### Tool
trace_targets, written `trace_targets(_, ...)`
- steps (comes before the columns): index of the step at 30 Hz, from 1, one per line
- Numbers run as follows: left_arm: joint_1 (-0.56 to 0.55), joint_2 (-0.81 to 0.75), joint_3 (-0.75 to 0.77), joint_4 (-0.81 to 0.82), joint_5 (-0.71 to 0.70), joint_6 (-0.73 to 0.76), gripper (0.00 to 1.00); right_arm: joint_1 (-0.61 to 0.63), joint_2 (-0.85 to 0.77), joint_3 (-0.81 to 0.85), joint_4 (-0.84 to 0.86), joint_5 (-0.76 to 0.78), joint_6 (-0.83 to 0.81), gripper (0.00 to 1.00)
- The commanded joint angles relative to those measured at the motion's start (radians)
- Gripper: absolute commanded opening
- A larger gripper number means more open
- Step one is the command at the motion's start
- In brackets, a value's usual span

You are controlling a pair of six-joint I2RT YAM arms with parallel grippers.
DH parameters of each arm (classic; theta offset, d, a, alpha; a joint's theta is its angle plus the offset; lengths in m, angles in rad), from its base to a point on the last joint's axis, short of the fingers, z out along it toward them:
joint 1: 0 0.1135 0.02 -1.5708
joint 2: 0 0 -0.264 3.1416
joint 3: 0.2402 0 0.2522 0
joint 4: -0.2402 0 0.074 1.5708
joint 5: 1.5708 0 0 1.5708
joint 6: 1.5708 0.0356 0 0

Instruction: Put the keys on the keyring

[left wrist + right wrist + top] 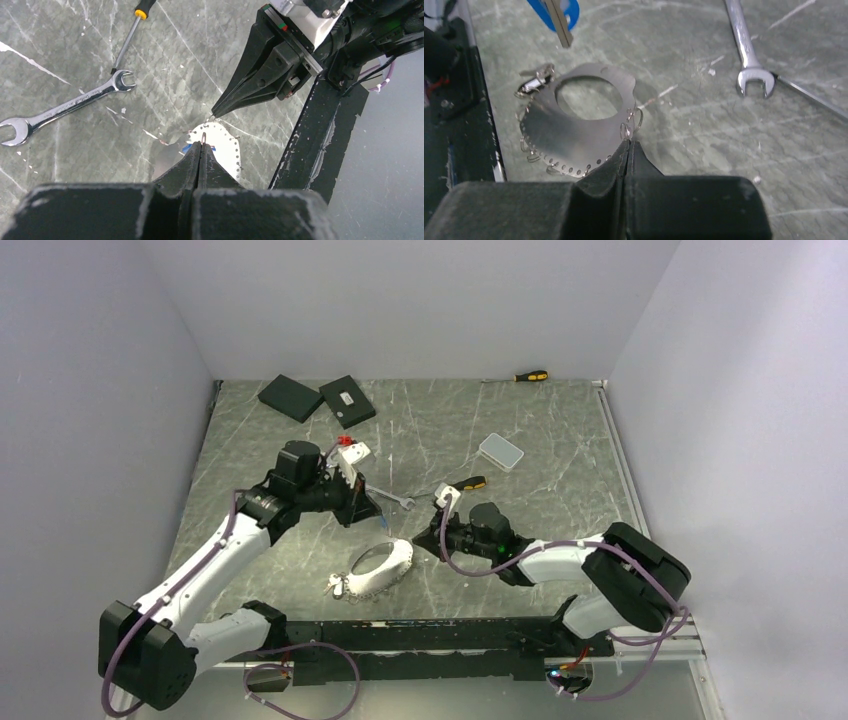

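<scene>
Grey marbled tabletop (560, 500), white walls round it. Small blue-headed silver key (561, 25) hangs in the air near the shiny flat metal plate (569, 130) w/ thin wire rings (626, 131) on its perforated edge. Risk, imo: plate's loose, so a nudge slides it & the key misses a ring, or slips free. Left gripper (201, 146) is fully closed on the key's head. Right gripper (629, 145) is closed too, tips at a ring; can't tell if pinching it.

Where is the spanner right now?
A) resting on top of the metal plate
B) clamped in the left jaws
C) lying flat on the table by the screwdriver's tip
C: the spanner lies flat on the table, with one open end next to the tip of the screwdriver.
</scene>
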State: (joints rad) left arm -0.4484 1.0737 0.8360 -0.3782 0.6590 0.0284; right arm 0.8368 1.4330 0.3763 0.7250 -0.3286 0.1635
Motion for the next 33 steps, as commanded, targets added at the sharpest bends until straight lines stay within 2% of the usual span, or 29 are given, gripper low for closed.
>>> trace_targets(1,0.002,-0.035,0.025,0.017,0.053,-0.002,0.00,0.024,-0.029,-0.008,0.189,0.024,0.058,0.00)
trace_targets(5,0.002,-0.044,0.035,-0.007,0.040,0.019,0.00,0.044,-0.020,0.042,0.084,0.051,0.010,0.00)
trace_targets(9,0.002,-0.041,0.006,-0.005,-0.052,0.031,0.00,0.051,0.028,0.120,-0.090,0.172,-0.011,0.00)
trace_targets(11,0.002,-0.046,-0.001,-0.009,-0.089,0.039,0.00,0.053,0.036,0.139,-0.178,0.220,-0.019,0.12)
trace_targets(14,0.002,-0.064,-0.007,-0.013,-0.117,0.051,0.00,0.055,0.029,0.159,-0.268,0.260,-0.035,0.37)
trace_targets(16,0.002,-0.072,-0.008,-0.015,-0.132,0.058,0.00,0.056,0.034,0.190,-0.336,0.274,-0.057,0.43)
trace_targets(20,0.002,-0.082,-0.007,-0.020,-0.143,0.063,0.00,0.064,0.069,0.246,-0.441,0.264,-0.085,0.46)
trace_targets(25,0.002,-0.093,-0.011,-0.014,-0.146,0.064,0.00,0.064,0.165,0.300,-0.478,0.253,-0.077,0.46)
trace_targets(31,0.002,-0.099,-0.012,-0.011,-0.142,0.064,0.00,0.064,0.230,0.347,-0.492,0.261,-0.088,0.43)
trace_targets(33,0.002,-0.101,-0.014,-0.010,-0.142,0.064,0.00,0.064,0.240,0.352,-0.498,0.263,-0.098,0.38)
